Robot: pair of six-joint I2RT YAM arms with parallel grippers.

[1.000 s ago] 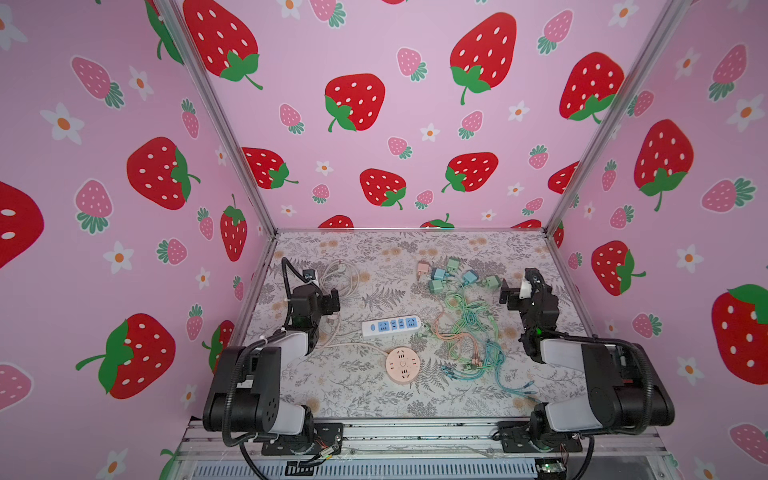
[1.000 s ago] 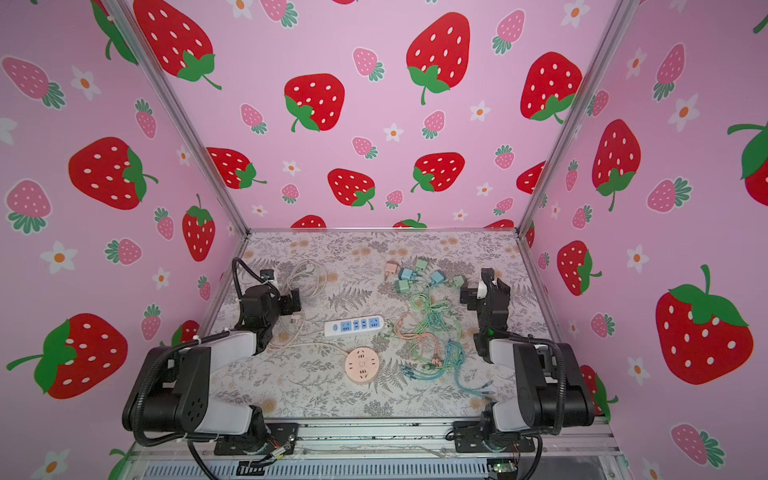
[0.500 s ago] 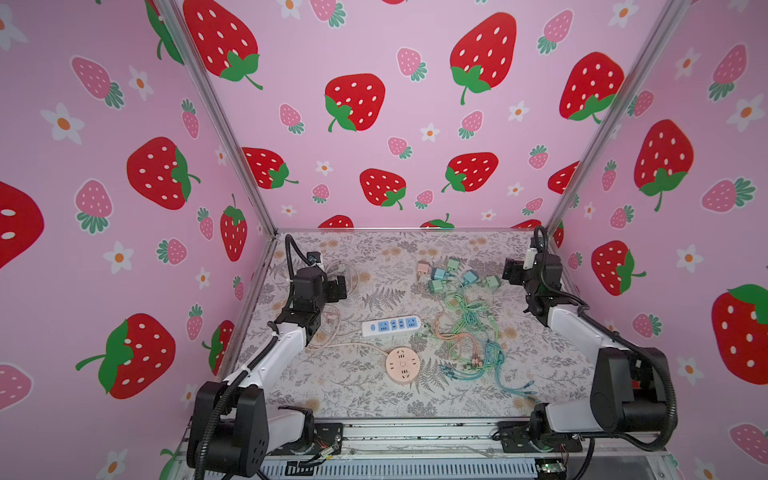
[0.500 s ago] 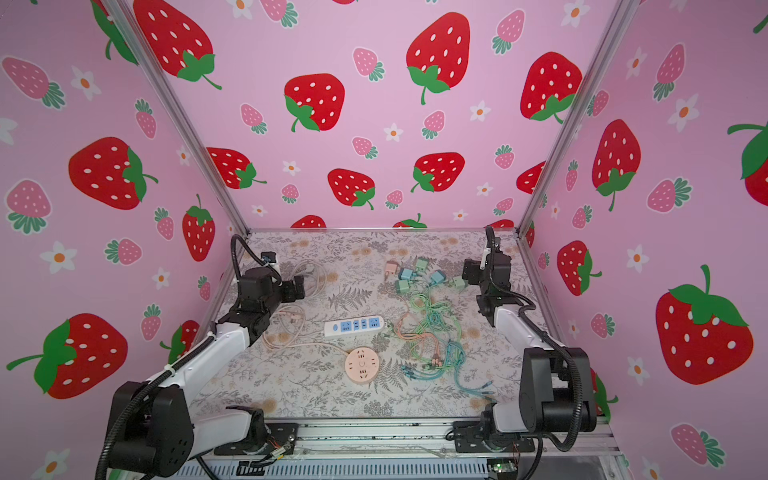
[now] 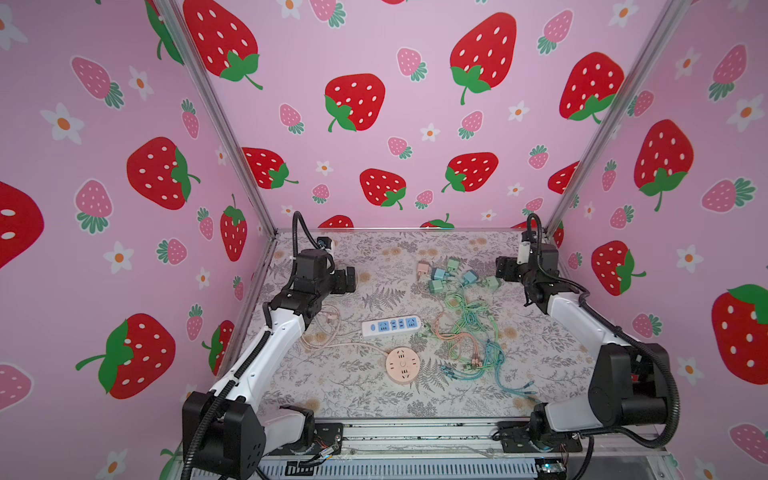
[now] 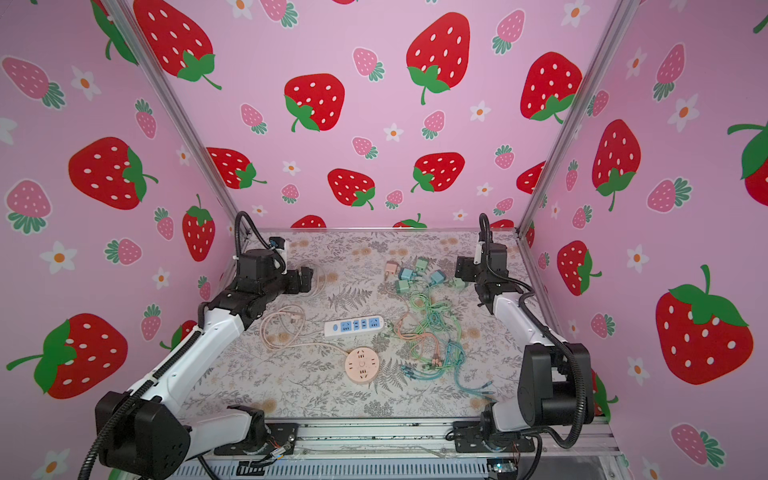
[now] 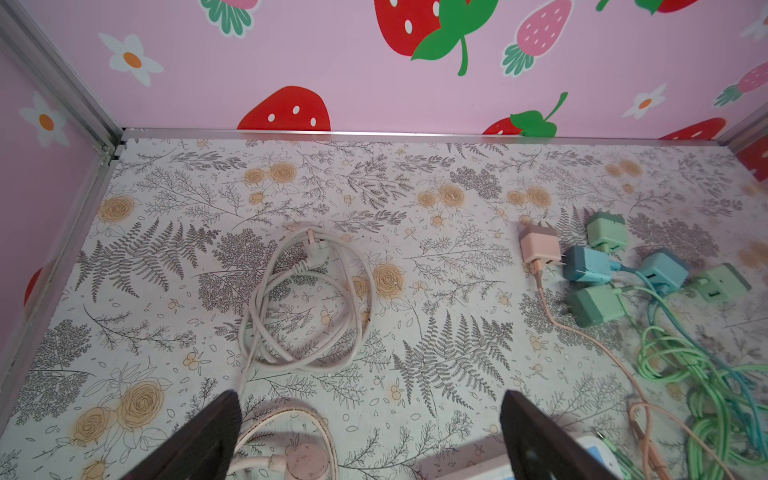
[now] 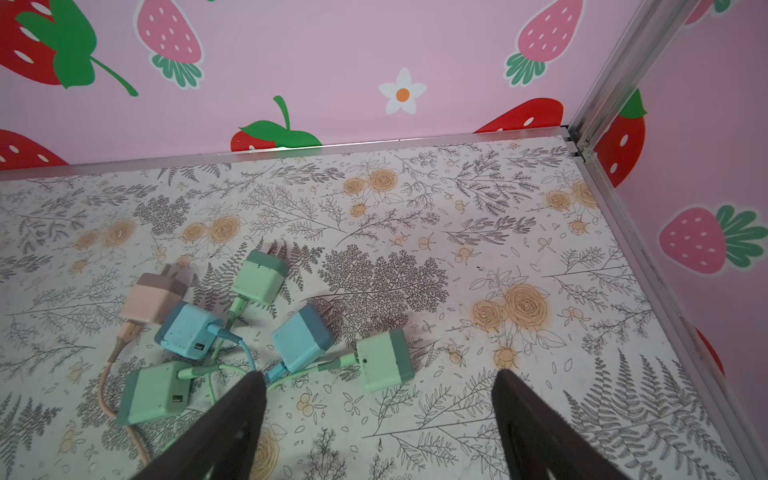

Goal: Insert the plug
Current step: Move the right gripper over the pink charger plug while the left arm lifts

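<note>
round pink socket (image 5: 401,366), oblong white strip (image 5: 390,326)

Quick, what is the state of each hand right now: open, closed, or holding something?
Left hand: open, holding nothing.
Right hand: open, holding nothing.

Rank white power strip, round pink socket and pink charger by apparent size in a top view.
Tied first: white power strip and round pink socket, alike in area; strip longer, socket nearer camera.
Smallest: pink charger.
</note>
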